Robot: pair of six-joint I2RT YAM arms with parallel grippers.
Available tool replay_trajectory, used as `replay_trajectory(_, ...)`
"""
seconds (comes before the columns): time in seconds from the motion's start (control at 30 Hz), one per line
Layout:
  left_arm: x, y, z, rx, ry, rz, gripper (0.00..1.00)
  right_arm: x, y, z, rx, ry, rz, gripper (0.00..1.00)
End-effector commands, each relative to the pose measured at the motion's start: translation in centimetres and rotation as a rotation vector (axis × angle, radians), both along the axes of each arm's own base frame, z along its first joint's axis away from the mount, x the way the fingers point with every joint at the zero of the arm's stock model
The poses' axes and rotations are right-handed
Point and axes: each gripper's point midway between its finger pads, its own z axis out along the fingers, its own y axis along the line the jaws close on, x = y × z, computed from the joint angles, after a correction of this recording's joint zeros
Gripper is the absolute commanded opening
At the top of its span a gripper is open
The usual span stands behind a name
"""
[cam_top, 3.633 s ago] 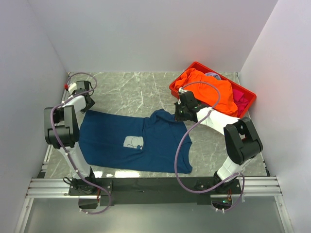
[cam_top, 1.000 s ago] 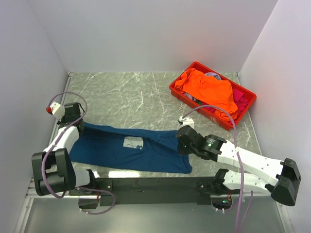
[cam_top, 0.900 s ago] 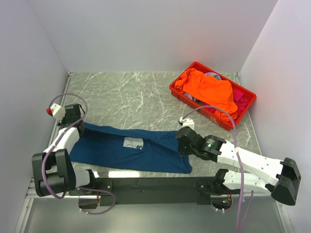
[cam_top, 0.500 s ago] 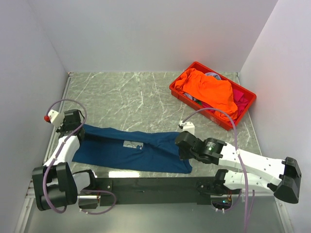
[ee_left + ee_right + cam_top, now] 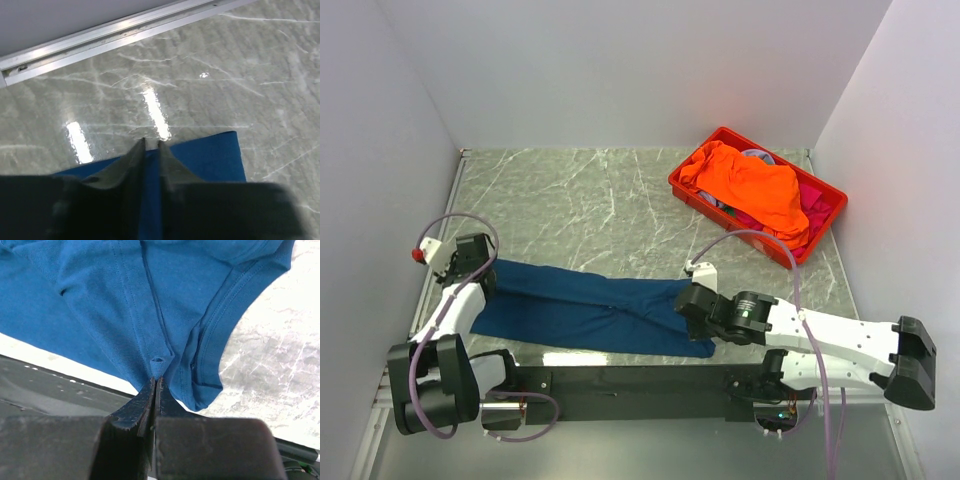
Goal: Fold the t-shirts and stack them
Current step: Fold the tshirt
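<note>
A dark navy-blue t-shirt (image 5: 590, 305) lies folded into a long narrow band near the table's front edge. My left gripper (image 5: 470, 262) is at its left end. In the left wrist view the left gripper (image 5: 151, 144) has its jaws a narrow gap apart over the blue cloth (image 5: 210, 160), open. My right gripper (image 5: 688, 305) is at the shirt's right end. In the right wrist view the right gripper (image 5: 155, 380) is shut on a small pinch of the navy cloth (image 5: 125, 300). An orange t-shirt (image 5: 750, 185) and magenta-pink cloth (image 5: 815, 205) sit in the crate.
The red plastic crate (image 5: 723, 131) stands at the back right against the wall. A black mounting rail (image 5: 640, 380) runs along the near edge just below the shirt. An aluminium strip (image 5: 125, 35) borders the table's left side. White walls close in on three sides.
Both grippers drew the shirt's far edge toward the near edge, folding it over, so the chest print is now covered. The left jaws have parted slightly.
</note>
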Motion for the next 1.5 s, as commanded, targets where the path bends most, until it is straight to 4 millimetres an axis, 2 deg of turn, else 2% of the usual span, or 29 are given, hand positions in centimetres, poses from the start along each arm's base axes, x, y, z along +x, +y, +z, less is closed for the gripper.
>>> replay_trajectory(0.0, -0.8, 0.7, 0.6, 0.025, -0.028, 0.056, 0.25, 0.0, -0.6, -0.8, -0.038, -0.006, -0.034, 0.0)
replay_trajectory(0.03, -0.8, 0.7, 0.7, 0.025, -0.032, 0.057, 0.31, 0.1, -0.8, -1.0, -0.051, -0.008, -0.039, 0.0)
replay_trajectory(0.07, -0.8, 0.8, 0.7, 0.026, -0.034, 0.061, 0.48, 0.1, -0.9, -1.1, -0.058, -0.006, -0.045, 0.0)
replay_trajectory(0.1, -0.9, 0.8, 0.9, 0.027, -0.04, 0.065, 0.57, 0.2, -1.1, -1.2, -0.068, -0.007, -0.053, 0.0)
replay_trajectory(0.17, -1.0, 0.9, 1.2, 0.033, -0.047, 0.073, 0.72, 0.2, -1.2, -1.4, -0.081, -0.004, -0.057, 0.01)
replay_trajectory(0.23, -0.9, 1.0, 2.1, 0.04, -0.082, 0.075, 0.77, 0.2, -1.2, -1.4, -0.085, -0.004, -0.058, 0.16)
replay_trajectory(0.27, -0.7, 0.8, 2.5, 0.038, -0.098, 0.067, 0.79, 0.3, -1.2, -1.3, -0.086, -0.009, -0.062, 0.36)
replay_trajectory(0.3, -0.5, 0.7, 3.3, 0.038, -0.136, 0.058, 0.8, 0.6, -0.9, -0.9, -0.081, -0.02, -0.058, 0.45)
replay_trajectory(0.37, 0.3, 0.0, 4.3, 0.031, -0.188, 0.022, 0.82, 1.1, -0.6, -0.1, -0.078, -0.044, -0.054, 0.59)
replay_trajectory(0.47, 1.7, -2.3, 6.1, 0.033, -0.246, -0.067, 0.84, 2.7, 1.2, 2.5, -0.039, -0.114, -0.043, 0.66)
replay_trajectory(0.57, 2.8, -4.6, 7.0, 0.033, -0.257, -0.149, 0.85, 3.9, 4.3, 4.0, 0.047, -0.156, 0.014, 0.66)
replay_trajectory(0.6, 3.5, -5.8, 7.6, 0.032, -0.267, -0.192, 0.85, 4.6, 4.7, 4.0, 0.049, -0.164, 0.029, 0.66)
replay_trajectory(0.77, 5.9, -11.6, 8.1, -0.01, -0.26, -0.421, 0.91, 7.1, 7.3, 2.6, 0.127, -0.128, 0.067, 0.58)
replay_trajectory(0.83, 6.6, -13.7, 7.6, -0.044, -0.261, -0.491, 0.93, 7.7, 7.4, 1.2, 0.14, -0.084, 0.077, 0.56)
replay_trajectory(0.87, 7.2, -17.0, 6.8, -0.094, -0.259, -0.591, 0.94, 8.4, 7.9, 0.4, 0.158, -0.065, 0.08, 0.55)
replay_trajectory(0.9, 7.3, -17.1, 6.3, -0.094, -0.244, -0.592, 0.94, 8.4, 7.9, 0.4, 0.157, -0.065, 0.082, 0.55)
replay_trajectory(0.97, 7.8, -18.8, 5.8, -0.135, -0.254, -0.633, 0.95, 8.6, 7.9, -0.6, 0.154, -0.037, 0.083, 0.54)
replay_trajectory(1.0, 7.8, -19.8, 4.7, -0.146, -0.223, -0.657, 0.95, 8.7, 8.1, -0.9, 0.161, -0.033, 0.083, 0.54)
replay_trajectory(1.17, 7.9, -22.5, 2.3, -0.174, -0.163, -0.709, 0.95, 9.0, 7.8, -3.2, 0.147, 0.024, 0.06, 0.52)
replay_trajectory(1.3, 7.7, -23.4, 0.9, -0.178, -0.132, -0.719, 0.96, 8.6, 7.6, -4.5, 0.131, 0.057, 0.048, 0.51)
replay_trajectory(1.47, 7.7, -23.6, 0.5, -0.172, -0.117, -0.722, 0.96, 8.7, 6.6, -5.7, 0.078, 0.063, 0.016, 0.51)
